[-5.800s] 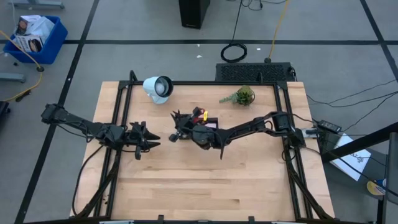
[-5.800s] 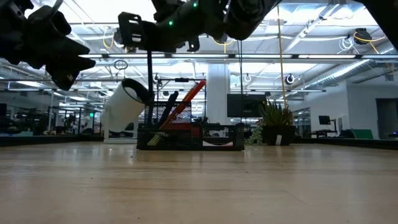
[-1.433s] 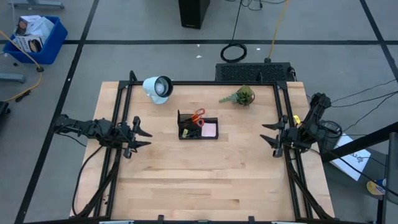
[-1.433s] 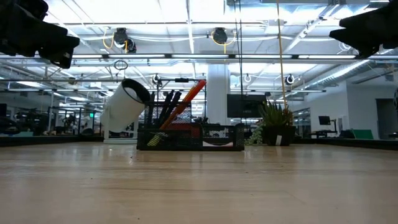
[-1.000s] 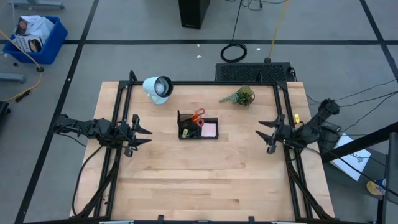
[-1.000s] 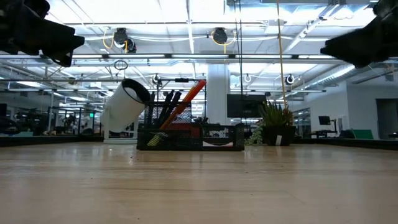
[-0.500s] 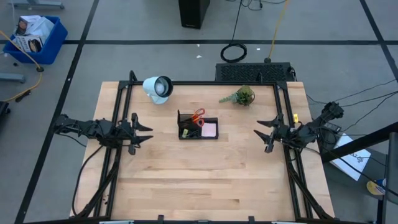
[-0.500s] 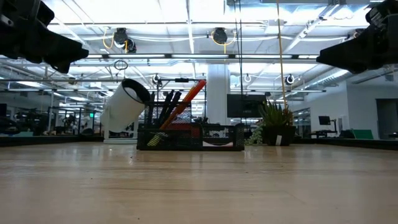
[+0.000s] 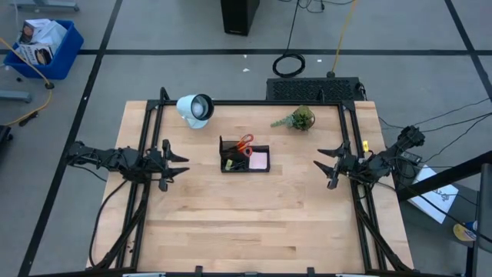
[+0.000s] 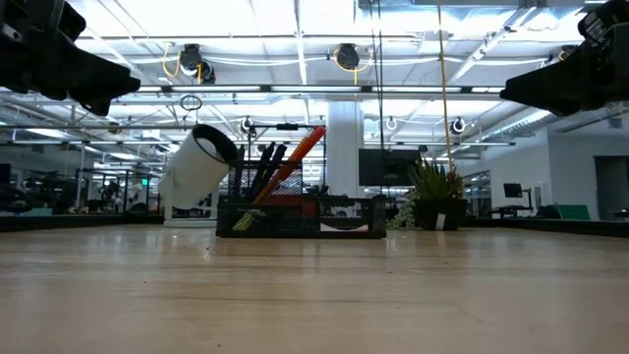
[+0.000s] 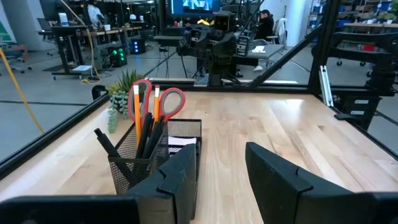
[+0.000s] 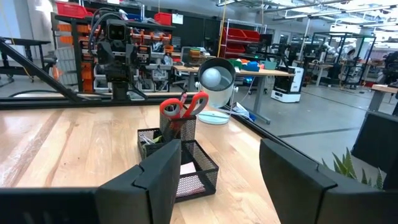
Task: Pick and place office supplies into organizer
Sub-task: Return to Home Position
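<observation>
Organizer (image 9: 244, 156) of black mesh at mid-counter, red-handled scissors (image 9: 244, 142), black pens (image 11: 104, 142) and orange pencils (image 11: 135, 106) upright in its taller section, pink sticky-note pad (image 9: 259, 160) in a low compartment. White round lamp (image 9: 195, 108) and small green plant (image 9: 301, 118) near the far edge of the pale wooden counter (image 9: 246, 219). Left gripper (image 9: 178, 164) and right gripper (image 9: 324, 165) raised at opposite sides, fingers parted, holding nothing. Beyond, grey taped floor (image 9: 192, 73) and bright ceiling lights (image 10: 246, 37).

organizer (image 9: 244, 156) mid-table, scissors (image 9: 244, 142) and pens (image 11: 148, 135) in it; lamp (image 9: 194, 108) behind-left, plant (image 9: 301, 118) behind-right
</observation>
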